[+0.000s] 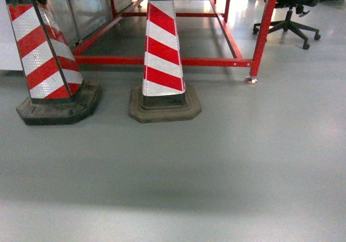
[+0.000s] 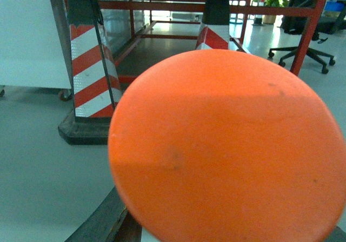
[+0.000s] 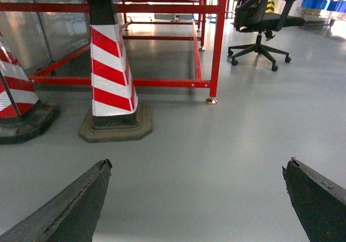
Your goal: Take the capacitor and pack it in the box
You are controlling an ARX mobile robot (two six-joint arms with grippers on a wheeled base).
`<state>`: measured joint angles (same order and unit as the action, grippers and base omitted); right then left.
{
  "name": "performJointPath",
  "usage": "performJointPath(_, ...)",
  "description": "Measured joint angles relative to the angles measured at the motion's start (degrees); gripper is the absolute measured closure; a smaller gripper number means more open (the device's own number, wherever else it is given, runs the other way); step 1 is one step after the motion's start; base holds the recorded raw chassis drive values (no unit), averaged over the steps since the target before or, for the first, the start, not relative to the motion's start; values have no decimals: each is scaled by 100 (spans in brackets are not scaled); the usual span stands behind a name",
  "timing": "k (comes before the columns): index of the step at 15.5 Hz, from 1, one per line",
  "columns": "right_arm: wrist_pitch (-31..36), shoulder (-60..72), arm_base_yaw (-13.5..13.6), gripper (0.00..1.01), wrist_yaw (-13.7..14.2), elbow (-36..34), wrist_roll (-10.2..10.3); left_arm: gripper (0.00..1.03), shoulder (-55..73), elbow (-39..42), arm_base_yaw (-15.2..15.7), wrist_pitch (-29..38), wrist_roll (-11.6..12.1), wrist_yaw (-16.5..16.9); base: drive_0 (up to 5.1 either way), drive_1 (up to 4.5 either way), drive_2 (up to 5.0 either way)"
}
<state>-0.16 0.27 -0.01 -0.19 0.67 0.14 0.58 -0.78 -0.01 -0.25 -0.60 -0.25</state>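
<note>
A big round orange face, the capacitor (image 2: 227, 139), fills most of the left wrist view, seen end-on and very close. My left gripper (image 2: 216, 228) holds it; only one dark finger (image 2: 105, 223) shows at its lower left edge, the other is hidden behind it. My right gripper (image 3: 199, 163) is open wide above bare grey floor, with nothing between its two dark fingertips. The box is out of view. Neither gripper appears in the head view.
Two red-and-white striped cones (image 1: 162, 53) (image 1: 46, 58) on black bases stand close ahead on the grey floor. Behind them is a red metal frame (image 1: 162, 61) with a foot (image 1: 250, 80). A black office chair (image 3: 262, 20) stands at the far right, a white cabinet (image 2: 27, 37) at the left.
</note>
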Motion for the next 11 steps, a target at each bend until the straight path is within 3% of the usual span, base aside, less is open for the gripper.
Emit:
performJointPath(1, 0, 0, 0, 3, 2, 0, 0, 59, 0, 0, 0, -20, 0, 9, 0, 0, 0)
performJointPath(11, -22, 0, 0, 3, 15, 0, 0, 59, 0, 0, 0, 0, 0, 22, 1, 412, -411)
